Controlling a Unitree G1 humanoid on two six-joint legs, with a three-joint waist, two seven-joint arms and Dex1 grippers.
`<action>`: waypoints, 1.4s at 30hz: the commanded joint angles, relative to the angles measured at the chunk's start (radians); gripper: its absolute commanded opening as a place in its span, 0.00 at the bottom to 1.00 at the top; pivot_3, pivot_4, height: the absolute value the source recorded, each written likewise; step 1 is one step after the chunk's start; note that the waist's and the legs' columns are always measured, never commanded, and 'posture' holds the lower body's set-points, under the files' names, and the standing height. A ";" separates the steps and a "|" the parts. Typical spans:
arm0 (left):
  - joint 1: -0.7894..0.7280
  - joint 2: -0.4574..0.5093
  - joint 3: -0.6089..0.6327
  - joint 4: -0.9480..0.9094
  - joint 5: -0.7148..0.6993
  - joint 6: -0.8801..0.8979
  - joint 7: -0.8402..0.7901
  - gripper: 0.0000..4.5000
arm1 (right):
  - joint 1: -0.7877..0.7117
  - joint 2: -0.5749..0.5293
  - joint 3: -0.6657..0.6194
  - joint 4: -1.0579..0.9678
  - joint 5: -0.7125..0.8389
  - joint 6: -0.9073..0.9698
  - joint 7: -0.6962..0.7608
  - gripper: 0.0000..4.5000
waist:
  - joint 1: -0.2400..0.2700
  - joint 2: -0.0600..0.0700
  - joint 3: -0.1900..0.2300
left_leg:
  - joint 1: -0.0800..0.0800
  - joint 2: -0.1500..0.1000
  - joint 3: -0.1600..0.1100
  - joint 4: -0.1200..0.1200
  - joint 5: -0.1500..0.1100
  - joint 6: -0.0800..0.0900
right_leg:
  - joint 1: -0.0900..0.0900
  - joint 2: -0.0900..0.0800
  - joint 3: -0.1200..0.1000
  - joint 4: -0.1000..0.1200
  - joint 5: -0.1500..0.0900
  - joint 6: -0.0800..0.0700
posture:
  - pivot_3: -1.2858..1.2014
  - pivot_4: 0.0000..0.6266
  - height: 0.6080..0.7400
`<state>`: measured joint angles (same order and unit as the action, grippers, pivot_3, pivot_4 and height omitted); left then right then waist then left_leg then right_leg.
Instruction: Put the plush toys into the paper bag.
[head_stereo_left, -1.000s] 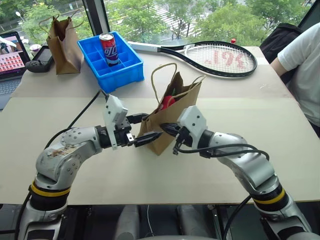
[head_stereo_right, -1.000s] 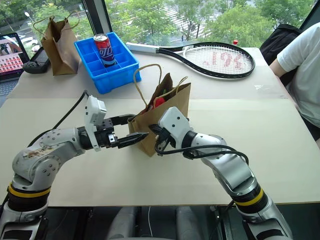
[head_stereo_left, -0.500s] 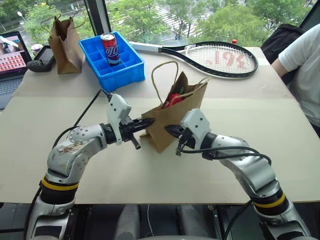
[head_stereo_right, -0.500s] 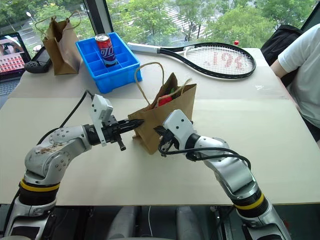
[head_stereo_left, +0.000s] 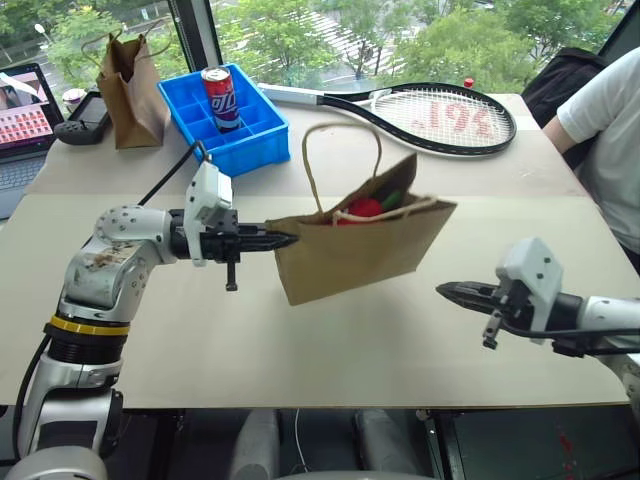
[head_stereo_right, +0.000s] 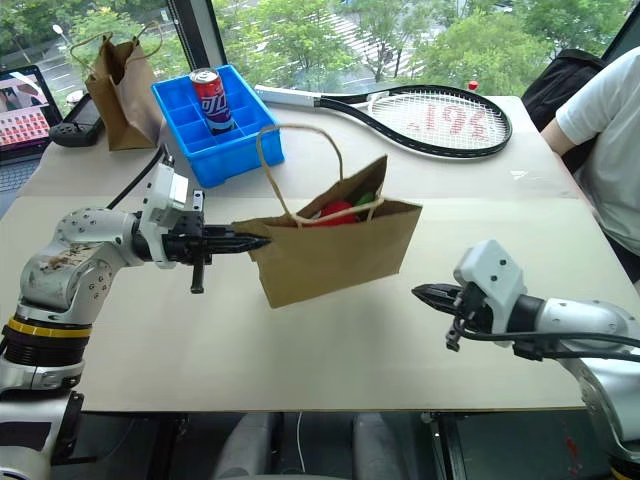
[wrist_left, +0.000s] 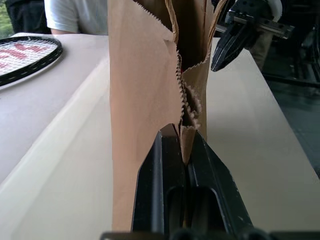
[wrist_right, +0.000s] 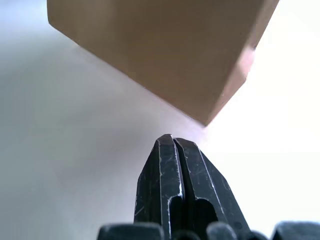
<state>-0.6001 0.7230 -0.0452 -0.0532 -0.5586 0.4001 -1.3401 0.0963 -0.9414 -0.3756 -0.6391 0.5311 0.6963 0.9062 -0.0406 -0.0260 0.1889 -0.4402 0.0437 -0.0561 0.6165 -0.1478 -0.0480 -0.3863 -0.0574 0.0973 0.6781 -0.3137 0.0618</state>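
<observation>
The paper bag (head_stereo_left: 365, 255) hangs tilted over the table's middle, its mouth open and one tan loop handle standing up and the other folded down across the mouth. My left gripper (head_stereo_left: 283, 240) is shut on the bag's left side edge; the left wrist view shows the crumpled paper pinched between the fingers (wrist_left: 165, 165). Inside the bag sit the plush toys, the red one (head_stereo_left: 362, 208) with a bit of the green one (head_stereo_left: 392, 198) beside it. My right gripper (head_stereo_left: 447, 290) is shut and empty, hovering off the bag's right side, apart from it. Its closed tips (wrist_right: 172, 141) point toward the bag's lower corner (wrist_right: 210, 107).
A darker, taller paper bag (head_stereo_left: 128, 90) stands at the back left beside a blue crate (head_stereo_left: 250, 140) holding a soda can (head_stereo_left: 220, 95). A tennis racket (head_stereo_left: 430, 115) lies at the back. A laptop (head_stereo_left: 20, 115) and a controller (head_stereo_left: 80, 122) are far left. A person (head_stereo_left: 610, 130) sits at the right.
My left gripper closed on the bag's left edge and raised it, and the bag now hangs tilted and spread wide. My right gripper pulled away from the bag to the right.
</observation>
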 joint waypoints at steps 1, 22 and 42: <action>0.008 0.013 0.000 -0.016 -0.016 -0.037 -0.087 0.01 | 0.024 -0.019 -0.095 -0.007 0.009 -0.038 0.034 0.00 | -0.003 0.000 0.000 | 0.000 0.000 0.000 0.000 0.000 0.000 | 0.000 0.000 0.000 0.000 0.000 0.000 | 0.52 0.24 1.00; 0.044 0.027 0.002 0.006 0.025 -0.032 -0.106 0.18 | 0.108 -0.115 -0.365 -0.014 0.304 0.095 0.215 0.00 | -0.003 0.000 0.000 | 0.000 0.001 0.000 0.006 0.001 0.001 | 0.002 0.000 0.000 0.001 0.001 0.001 | 0.52 0.24 1.00; 0.386 0.184 0.423 -0.091 -0.033 0.179 0.143 0.99 | 0.065 -0.084 -0.373 0.043 0.412 0.139 0.148 0.00 | -0.005 -0.001 0.000 | 0.000 0.002 0.001 0.008 0.000 0.001 | 0.003 0.000 0.001 0.000 0.002 0.003 | 0.52 0.24 1.00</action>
<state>-0.2646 0.9162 0.3015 -0.0868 -0.5944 0.5862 -1.2642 0.1665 -1.0375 -0.7383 -0.6059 0.9627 0.8742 1.0683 -0.0460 -0.0271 0.1892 -0.4403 0.0460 -0.0552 0.6249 -0.1473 -0.0470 -0.3836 -0.0569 0.0976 0.6786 -0.3118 0.0646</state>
